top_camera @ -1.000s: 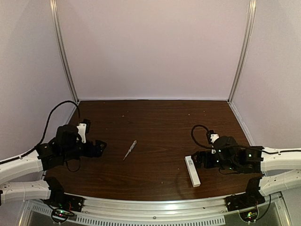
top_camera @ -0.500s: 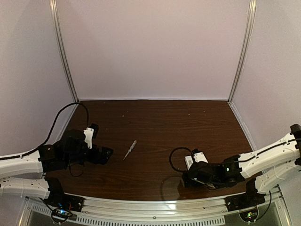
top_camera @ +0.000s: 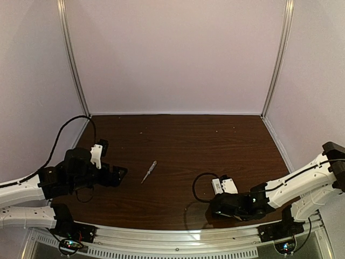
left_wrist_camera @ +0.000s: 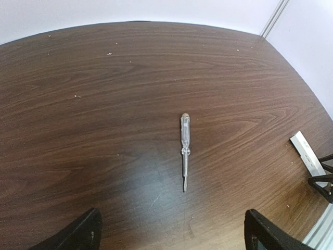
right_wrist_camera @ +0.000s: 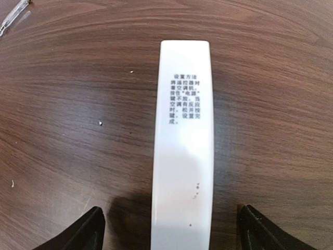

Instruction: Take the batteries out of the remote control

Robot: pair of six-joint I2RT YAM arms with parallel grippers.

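The remote control (right_wrist_camera: 183, 156) is a long white bar lying flat on the dark wood table, its printed face up. No dark recess and no batteries show. My right gripper (right_wrist_camera: 171, 232) is open, with a finger on each side of the remote's near part and not touching it. In the top view the right gripper (top_camera: 221, 205) covers most of the remote. My left gripper (top_camera: 121, 172) is open and empty at the left. In its wrist view the left gripper (left_wrist_camera: 171, 234) faces the table, and the remote's end (left_wrist_camera: 307, 152) shows at the right edge.
A thin pale-handled screwdriver (top_camera: 149, 171) lies left of the table's middle, ahead of the left gripper (left_wrist_camera: 183, 151); its handle shows in the right wrist view (right_wrist_camera: 13, 18). White walls enclose the table on three sides. A metal rail runs along the near edge.
My right arm has swung out from the right side and come down over the remote, now covering it. My left gripper moved a little toward the screwdriver and partly back.
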